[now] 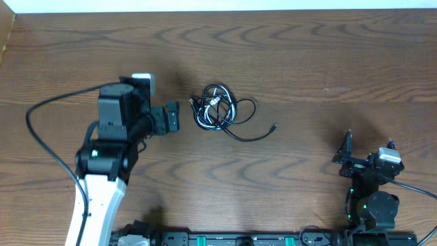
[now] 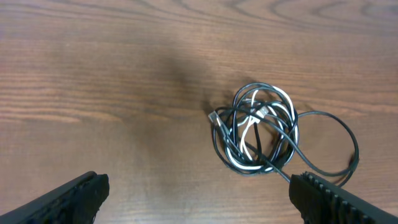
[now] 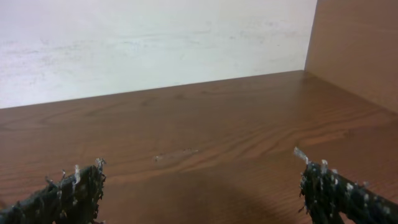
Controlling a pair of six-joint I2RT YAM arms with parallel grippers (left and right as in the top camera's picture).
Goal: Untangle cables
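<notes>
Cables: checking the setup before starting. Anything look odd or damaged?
The cables lie knotted in one clump on the table, black and white strands mixed, one black end trailing right. No damage shows.

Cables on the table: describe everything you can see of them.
The cables lie in one loose, flat tangle on the wooden table: thin black wires coiled with a white wire woven through. One black strand loops out wide and ends in a small plug. Small connectors show at the knot. Nothing else touches them.
</notes>
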